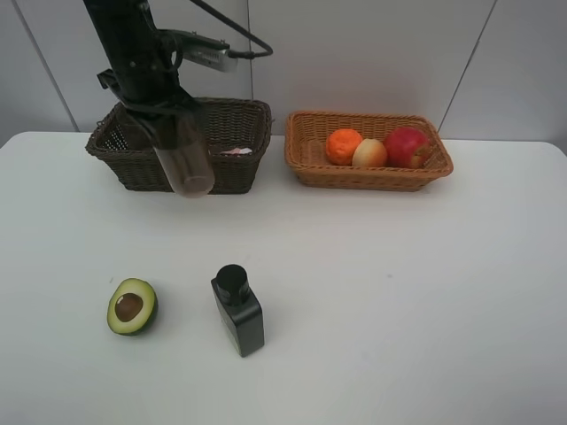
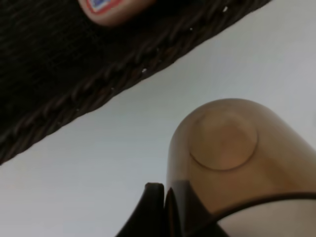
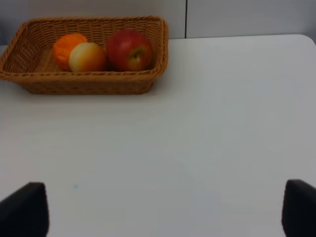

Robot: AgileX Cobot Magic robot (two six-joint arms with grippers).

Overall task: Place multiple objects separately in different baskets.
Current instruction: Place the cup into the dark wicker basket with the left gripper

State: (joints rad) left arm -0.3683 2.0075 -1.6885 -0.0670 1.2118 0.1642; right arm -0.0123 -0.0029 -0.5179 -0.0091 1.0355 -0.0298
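Exterior high view: my left end effector [image 1: 166,117] is clamped on the upper part of a see-through brown cup [image 1: 183,161], which hangs base-down in front of the dark basket [image 1: 235,119], clear of the table [image 1: 399,310]. My right end effector [image 3: 159,211] stands wide apart and holds nothing.

I judge the cup light and thin-walled, smooth enough to slip and likely to flex if squeezed hard, so a moderate hold near the rim suits it.

By my count there are two baskets and one cup in sight. A pink bottle [image 2: 114,9] lies inside the dark basket. The light basket [image 1: 306,164] holds three fruits: a tangerine [image 1: 344,146], a peach [image 1: 369,153] and an apple [image 1: 407,146]. One avocado half [image 1: 132,306] and one black bottle [image 1: 237,310] sit on the table, just beside each other.
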